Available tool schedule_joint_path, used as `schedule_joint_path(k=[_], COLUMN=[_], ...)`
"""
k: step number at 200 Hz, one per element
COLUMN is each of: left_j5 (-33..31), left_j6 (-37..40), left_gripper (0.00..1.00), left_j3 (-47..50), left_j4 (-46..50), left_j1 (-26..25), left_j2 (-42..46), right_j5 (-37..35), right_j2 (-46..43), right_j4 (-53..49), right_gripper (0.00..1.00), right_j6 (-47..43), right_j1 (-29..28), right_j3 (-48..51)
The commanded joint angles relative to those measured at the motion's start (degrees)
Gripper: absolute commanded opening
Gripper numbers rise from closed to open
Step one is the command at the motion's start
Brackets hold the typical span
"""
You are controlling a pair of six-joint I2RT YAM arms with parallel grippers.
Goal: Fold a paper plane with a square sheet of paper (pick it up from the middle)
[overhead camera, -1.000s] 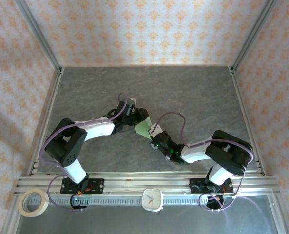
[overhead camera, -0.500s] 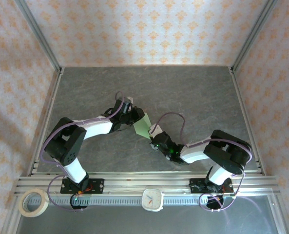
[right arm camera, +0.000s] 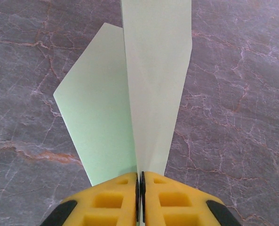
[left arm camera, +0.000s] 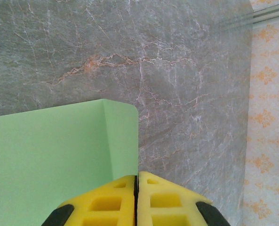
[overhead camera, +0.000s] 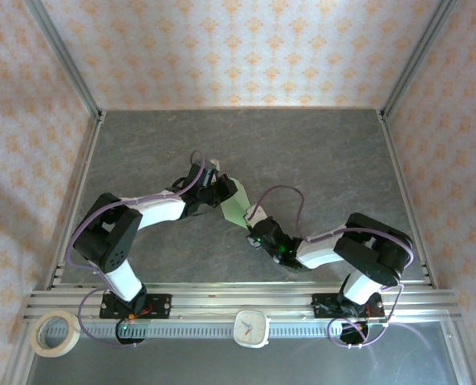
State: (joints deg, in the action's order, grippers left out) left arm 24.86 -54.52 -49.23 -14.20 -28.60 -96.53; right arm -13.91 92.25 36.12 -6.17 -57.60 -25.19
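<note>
- Left wrist view: the paper plane (left arm camera: 59,155) runs off the left and bottom edges, so its full outline can't be made out.
- Same view: the left gripper (left arm camera: 136,200) is cut by the bottom edge, and its yellow fingers (left arm camera: 106,205) cover the paper's lower corner.
- Right wrist view: the upright flap goes out past the top edge, tip unseen. Its base vanishes between the pressed-together pads of the right gripper (right arm camera: 140,197).
- Top view: the paper is small, both ends tucked under the wrists, and its folds are too small to read.
</note>
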Motion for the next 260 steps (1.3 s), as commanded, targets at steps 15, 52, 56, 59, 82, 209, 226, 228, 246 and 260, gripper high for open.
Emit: schedule_joint_path(k=[15, 52, 56, 59, 82, 209, 226, 228, 246, 260], left_j5=[0.1, -0.2, -0.4, -0.4, -0.8, -0.3, -0.3, -0.3, -0.4, -0.4], left_j6=[0.5, 0.4, 0.4, 0.4, 0.4, 0.0, 0.0, 0.0, 0.0, -0.1], left_gripper=[0.09, 0.09, 0.09, 0.09, 0.09, 0.07, 0.06, 0.06, 0.06, 0.06], left_j3=[0.4, 0.5, 0.5, 0.5, 0.6, 1.2, 1.3, 1.3, 1.3, 1.3], left_j4=[0.4, 0.4, 0.4, 0.4, 0.6, -0.2, -0.2, -0.2, -0.2, -0.2], left_j1=[0.1, 0.1, 0.1, 0.1, 0.2, 0.2, 0.2, 0.2, 0.2, 0.2], left_j2=[-0.6, -0.4, -0.2, -0.2, -0.1, 0.2, 0.3, 0.3, 0.3, 0.1], right_j5=[0.1, 0.7, 0.8, 0.9, 1.4, 0.1, -0.3, -0.3, -0.2, -0.2], right_j2=[0.0, 0.2, 0.3, 0.4, 0.7, 2.0, 2.0, 2.0, 1.7, 1.5], right_j4=[2.0, 2.0, 2.0, 2.0, 1.9, 2.4, 2.5, 2.5, 2.6, 2.6], right_gripper=[0.06, 0.00, 0.00, 0.00, 0.00, 0.15, 0.13, 0.12, 0.11, 0.12], right_j6=[0.2, 1.1, 1.2, 1.3, 1.8, 1.0, 0.9, 0.9, 1.1, 1.2], right_j1=[-0.2, -0.2, -0.2, -0.1, -0.1, 0.3, 0.3, 0.3, 0.3, 0.2], right_j3=[0.1, 0.0, 0.0, 0.1, -0.2, -1.4, -1.4, -1.4, -1.3, -1.1])
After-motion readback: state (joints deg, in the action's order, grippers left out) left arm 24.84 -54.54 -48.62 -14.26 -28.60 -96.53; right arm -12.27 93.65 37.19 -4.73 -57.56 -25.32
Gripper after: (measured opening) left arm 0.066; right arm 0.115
